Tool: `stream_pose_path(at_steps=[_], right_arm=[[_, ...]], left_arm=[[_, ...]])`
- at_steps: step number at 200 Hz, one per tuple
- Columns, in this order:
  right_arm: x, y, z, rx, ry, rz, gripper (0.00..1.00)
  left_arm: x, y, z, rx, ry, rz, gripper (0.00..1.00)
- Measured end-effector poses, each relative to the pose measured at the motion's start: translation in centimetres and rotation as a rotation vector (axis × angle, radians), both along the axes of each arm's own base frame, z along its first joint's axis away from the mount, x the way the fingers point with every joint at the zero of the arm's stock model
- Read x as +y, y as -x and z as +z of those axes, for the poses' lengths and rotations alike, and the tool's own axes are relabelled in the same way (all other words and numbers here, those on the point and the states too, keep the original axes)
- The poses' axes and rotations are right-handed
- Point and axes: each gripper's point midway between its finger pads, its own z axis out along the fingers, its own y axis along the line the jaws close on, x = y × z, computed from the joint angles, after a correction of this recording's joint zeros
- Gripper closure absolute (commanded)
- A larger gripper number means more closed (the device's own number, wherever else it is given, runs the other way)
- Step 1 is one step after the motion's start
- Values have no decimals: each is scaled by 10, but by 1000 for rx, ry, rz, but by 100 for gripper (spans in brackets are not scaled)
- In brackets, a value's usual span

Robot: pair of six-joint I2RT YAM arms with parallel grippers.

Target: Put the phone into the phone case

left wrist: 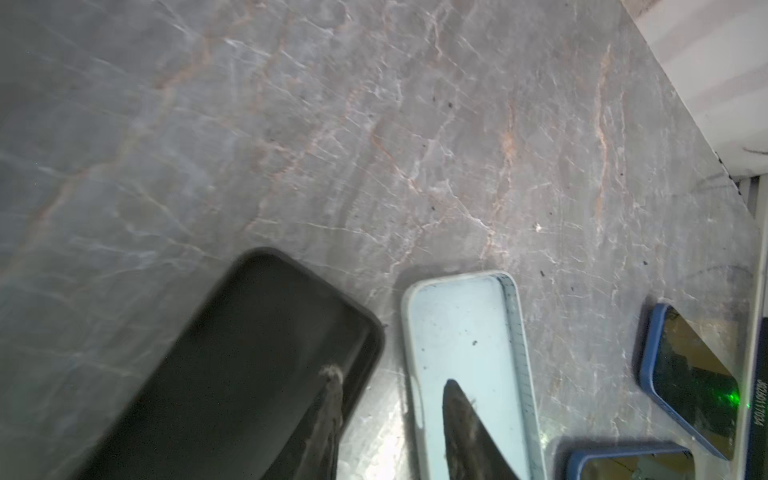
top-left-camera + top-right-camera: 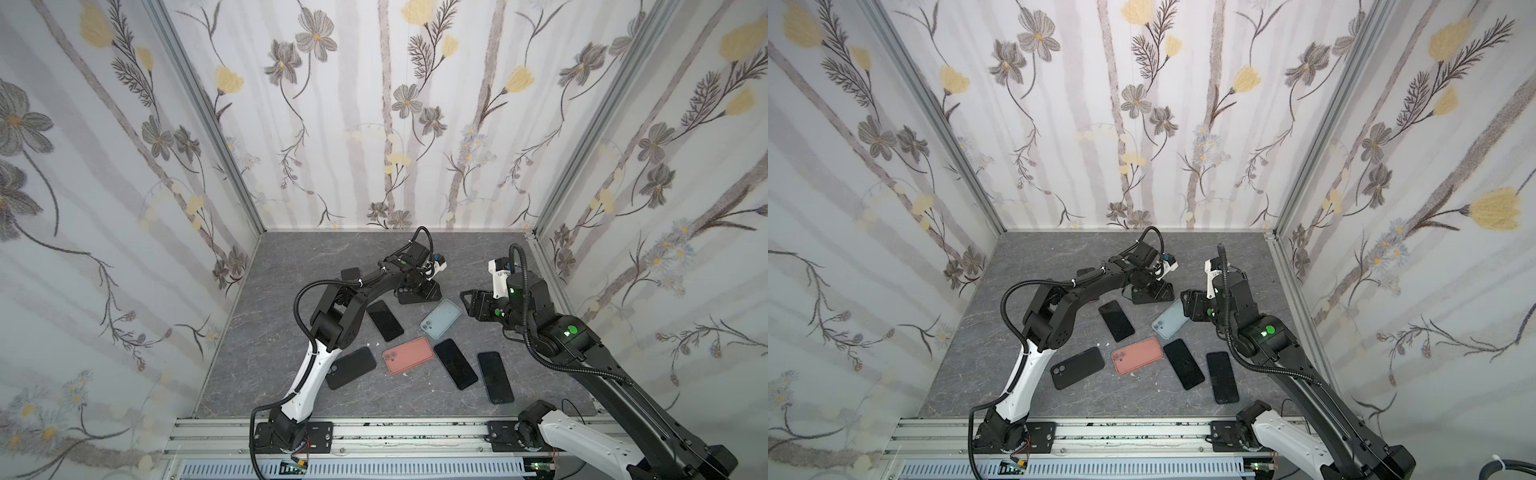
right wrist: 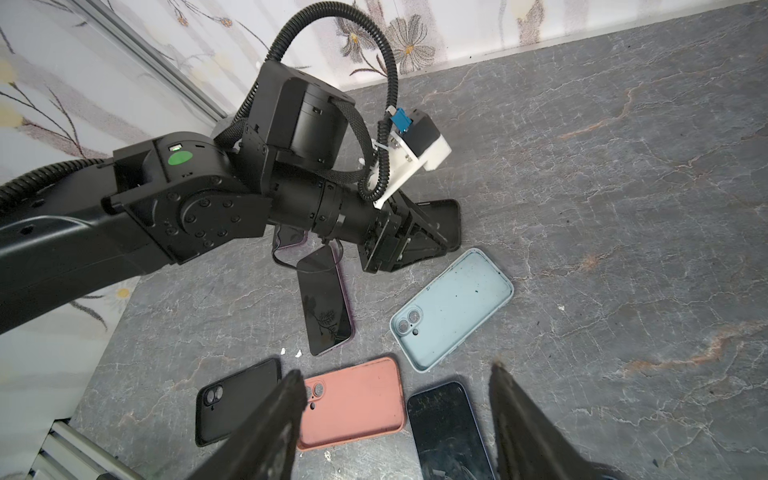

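Observation:
Four dark phones lie screen up: one mid-table (image 2: 385,320), one under the left arm, two at the front right (image 2: 455,363) (image 2: 494,377). Empty cases lie around them: light blue (image 2: 441,320), pink (image 2: 408,355) and black (image 2: 351,368). Another black case (image 1: 232,353) lies at the back. My left gripper (image 1: 390,378) is down on it, jaws partly open. One finger (image 1: 332,386) rests inside its rim and the other is just short of the light blue case (image 1: 465,332). My right gripper (image 3: 395,370) hovers open and empty beside the light blue case.
A dark, purple-edged phone (image 3: 286,245) lies under the left arm, apart from the mid-table phone (image 3: 326,303). Papered walls (image 2: 374,124) close in the grey marble table (image 2: 291,257) at the back and both sides. A metal rail (image 2: 395,432) runs along the front.

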Motion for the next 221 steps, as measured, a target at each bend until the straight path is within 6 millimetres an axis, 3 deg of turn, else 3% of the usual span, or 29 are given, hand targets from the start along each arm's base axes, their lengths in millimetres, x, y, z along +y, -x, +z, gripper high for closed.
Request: stream_pose_path(at_steps=[20,49,125,198,221], right_arm=[[1,1,-1,4,-4,1,32],[2,2,-1,9,-4,3,32],[8,6,-4,23,-7,19,33],[12,10,-9,35,-10,23,34],[11,10,-10,34,-6,17,34]], left_arm=[[8,-7,-8,2,-21,22,60],[20,-1,-25,36,-59,36,61],[70,14,-29,66,-94,74,63],[89,26,-32,43,-118,28,65],[92,27,-32,28,-126,14,71]])
